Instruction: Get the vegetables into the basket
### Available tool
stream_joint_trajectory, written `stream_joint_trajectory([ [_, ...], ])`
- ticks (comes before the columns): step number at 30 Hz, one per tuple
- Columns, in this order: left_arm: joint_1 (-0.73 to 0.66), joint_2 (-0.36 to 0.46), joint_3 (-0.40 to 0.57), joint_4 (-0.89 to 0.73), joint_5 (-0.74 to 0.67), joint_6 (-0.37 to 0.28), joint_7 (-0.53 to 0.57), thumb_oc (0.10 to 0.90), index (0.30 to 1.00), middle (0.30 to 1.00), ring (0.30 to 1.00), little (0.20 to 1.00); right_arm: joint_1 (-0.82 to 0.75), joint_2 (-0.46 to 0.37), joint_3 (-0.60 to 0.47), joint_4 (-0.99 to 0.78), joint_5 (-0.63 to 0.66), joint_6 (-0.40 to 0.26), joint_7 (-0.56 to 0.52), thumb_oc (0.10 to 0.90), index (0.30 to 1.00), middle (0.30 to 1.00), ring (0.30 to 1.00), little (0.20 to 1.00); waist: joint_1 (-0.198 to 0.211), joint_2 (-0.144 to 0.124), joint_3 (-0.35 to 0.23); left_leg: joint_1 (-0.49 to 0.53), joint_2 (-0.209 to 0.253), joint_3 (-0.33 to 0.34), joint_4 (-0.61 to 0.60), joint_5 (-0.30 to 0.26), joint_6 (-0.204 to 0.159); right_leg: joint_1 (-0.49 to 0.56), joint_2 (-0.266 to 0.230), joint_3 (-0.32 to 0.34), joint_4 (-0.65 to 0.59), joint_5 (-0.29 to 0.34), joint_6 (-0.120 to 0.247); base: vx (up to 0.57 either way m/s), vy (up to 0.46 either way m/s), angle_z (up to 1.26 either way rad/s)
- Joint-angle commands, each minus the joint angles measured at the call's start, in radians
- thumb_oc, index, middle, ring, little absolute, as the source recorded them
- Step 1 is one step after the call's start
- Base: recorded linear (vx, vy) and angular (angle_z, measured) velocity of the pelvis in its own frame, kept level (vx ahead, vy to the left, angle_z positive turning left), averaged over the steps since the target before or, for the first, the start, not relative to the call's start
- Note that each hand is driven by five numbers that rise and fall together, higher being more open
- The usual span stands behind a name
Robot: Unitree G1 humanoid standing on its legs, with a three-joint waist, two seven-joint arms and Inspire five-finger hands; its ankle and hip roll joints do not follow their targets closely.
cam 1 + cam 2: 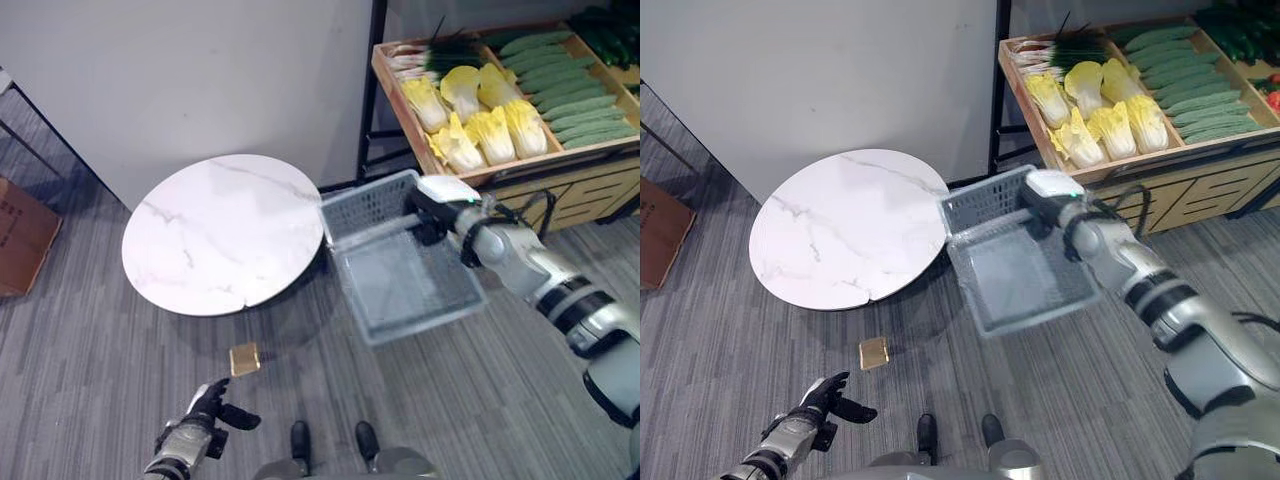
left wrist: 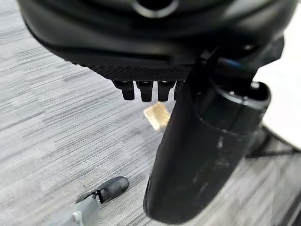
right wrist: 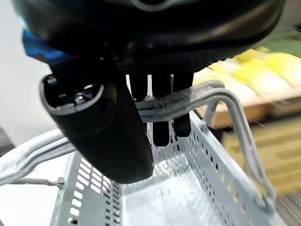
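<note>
1. left hand [image 1: 205,415]: nearest you, well above the carpet, fingers loosely extended and holding nothing. a small tan block [image 1: 244,358] lies on the floor just ahead of it.
2. round marble table [image 1: 225,232]: to the left of the basket, its edge close to the basket's far-left corner.
3. basket [image 1: 405,285]: grey perforated plastic, held up off the floor and looking empty. its long axis runs from you towards the shelf.
4. right hand [image 3: 160,113]: fingers curled under the basket's handles [image 3: 221,92], thumb over them; you have it gripped.
5. vegetables: on the wooden shelf [image 1: 480,172] just beyond the basket's far rim. yellow cabbages [image 1: 475,115] sit nearest that rim, cucumbers [image 1: 575,95] to their right, what look like green onions [image 1: 440,55] at the back.
6. relation to weigh: the produce lies ahead and slightly right of the basket. your right hand is occupied and the free left is well back, so it probably has the long reach.
</note>
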Motion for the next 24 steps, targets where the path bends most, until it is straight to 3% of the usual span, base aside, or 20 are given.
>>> stream_joint_trajectory([
  [1, 0.008, 0.086, -0.029, 0.079, 0.009, -0.007, 0.044, 0.900, 1.000, 1.000, 1.000, 1.000, -0.077, 0.006, -0.084, 0.021, -0.024, -0.037, -0.071, 0.400, 0.300, 0.300, 0.300, 0.300, 0.033, -0.078, -0.133, 0.119, -0.044, 0.018, 0.007, -0.112, -0.015, -0.016, -0.087, -0.005, 0.017, 0.011, 0.103, 0.00, 0.000, 0.00],
  [8, 0.048, 0.050, 0.015, 0.124, 0.003, 0.004, 0.042, 0.900, 1.000, 1.000, 1.000, 1.000, 0.128, -0.033, -0.180, 0.100, -0.089, -0.042, -0.079, 0.400, 0.300, 0.300, 0.300, 0.300, 0.047, -0.079, -0.131, 0.126, -0.042, 0.004, 0.007, -0.112, -0.013, -0.001, -0.086, -0.019, 0.015, 0.000, 0.102, 0.00, -0.017, 0.07],
  [20, 0.053, 0.010, 0.010, 0.180, 0.019, 0.012, 0.046, 0.900, 1.000, 1.000, 1.000, 1.000, 0.307, 0.089, -0.187, 0.423, -0.172, -0.030, -0.105, 0.400, 0.300, 0.300, 0.300, 0.300, 0.066, -0.089, -0.116, 0.126, -0.041, -0.010, 0.007, -0.113, -0.011, 0.013, -0.084, -0.032, 0.007, -0.009, 0.100, 0.00, -0.013, 0.04],
  [24, 0.045, -0.002, 0.015, 0.217, 0.021, 0.019, 0.051, 0.900, 1.000, 1.000, 1.000, 1.000, 0.356, 0.199, -0.202, 0.608, -0.164, -0.012, -0.130, 0.400, 0.300, 0.300, 0.300, 0.300, 0.074, -0.094, -0.110, 0.124, -0.041, -0.018, 0.007, -0.112, -0.009, 0.015, -0.084, -0.036, 0.005, -0.011, 0.099, 0.00, -0.012, 0.02],
])
